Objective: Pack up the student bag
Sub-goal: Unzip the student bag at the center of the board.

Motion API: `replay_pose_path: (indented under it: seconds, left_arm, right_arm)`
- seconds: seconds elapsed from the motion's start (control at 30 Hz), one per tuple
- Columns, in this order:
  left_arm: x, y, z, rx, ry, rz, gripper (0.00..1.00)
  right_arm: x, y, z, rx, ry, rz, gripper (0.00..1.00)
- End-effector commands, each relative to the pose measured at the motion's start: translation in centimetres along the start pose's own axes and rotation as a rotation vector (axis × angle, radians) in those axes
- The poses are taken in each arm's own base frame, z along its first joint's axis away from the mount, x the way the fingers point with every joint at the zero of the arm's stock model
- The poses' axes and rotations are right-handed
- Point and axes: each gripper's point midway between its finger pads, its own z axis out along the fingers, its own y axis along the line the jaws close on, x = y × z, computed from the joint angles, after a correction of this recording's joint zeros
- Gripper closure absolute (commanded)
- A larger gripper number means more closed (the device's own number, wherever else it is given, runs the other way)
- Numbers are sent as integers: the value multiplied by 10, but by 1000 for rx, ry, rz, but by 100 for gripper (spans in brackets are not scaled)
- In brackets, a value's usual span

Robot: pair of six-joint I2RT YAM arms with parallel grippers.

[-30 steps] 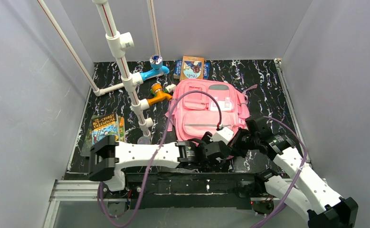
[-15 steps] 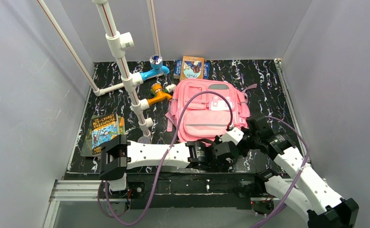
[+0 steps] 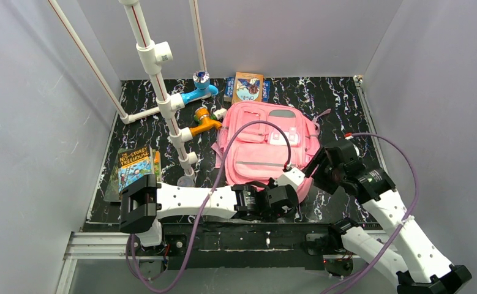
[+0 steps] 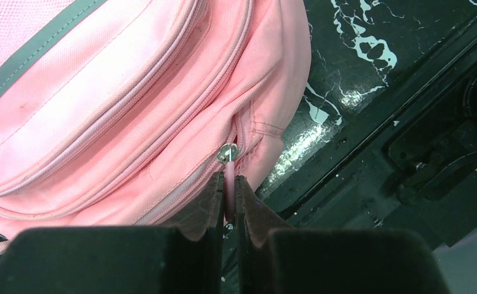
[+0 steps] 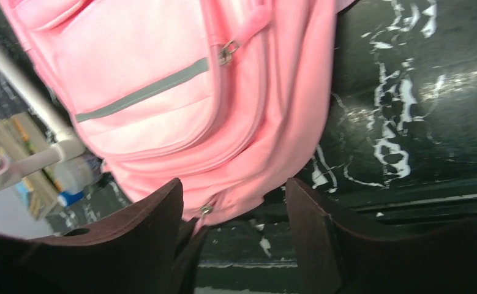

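Note:
The pink student bag [image 3: 266, 147] lies flat mid-table, front pockets up. My left gripper [image 3: 299, 185] is at its near right corner, shut on the pink zipper pull [image 4: 229, 174] of the main zip, just below the metal slider [image 4: 228, 151]. The bag's fabric [image 4: 101, 92] fills the upper left of that wrist view. My right gripper [image 3: 317, 168] hovers by the bag's right side, open, with nothing between its fingers [image 5: 232, 182]. Beneath it the right wrist view shows the bag [image 5: 162, 92] and the same slider [image 5: 206, 209], with the left fingers [image 5: 190, 242] on the pull.
A white pipe frame [image 3: 162, 86] stands left of the bag, carrying blue [image 3: 196, 93] and orange [image 3: 204, 121] pieces. Books lie at the left edge [image 3: 135, 165] and behind the bag [image 3: 248, 87]. A purple cable [image 3: 266, 122] arches over the bag.
My left gripper has closed on the zipper pull. My right gripper has opened and drawn up and away to the bag's right side.

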Motion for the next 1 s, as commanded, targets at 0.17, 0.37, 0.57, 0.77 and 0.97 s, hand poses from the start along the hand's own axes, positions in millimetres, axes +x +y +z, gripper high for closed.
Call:
replay_pose_path:
  seconds: [0.17,0.37,0.57,0.77,0.97]
  left_arm:
    - [-55,1,-39,73,-166,-106,100]
    - [-58,-8,-37,105,-163,-108,100]
    - [-65,-10,-40,119,-178,-114,100]
    - [-66,-11,-40,119,-178,-110,100]
    - [-62,-10,-38,110,-170,-108,100]
  right_arm:
    - [13,-3,30,-17,49,-48,25]
    - [0,11,16,-69,-4,-26,25]
    - [24,9,35,-113,76,78,29]
    - [19,20,43,-161,55,142,34]
    - [-15,14,47,-88,-109,117,91]
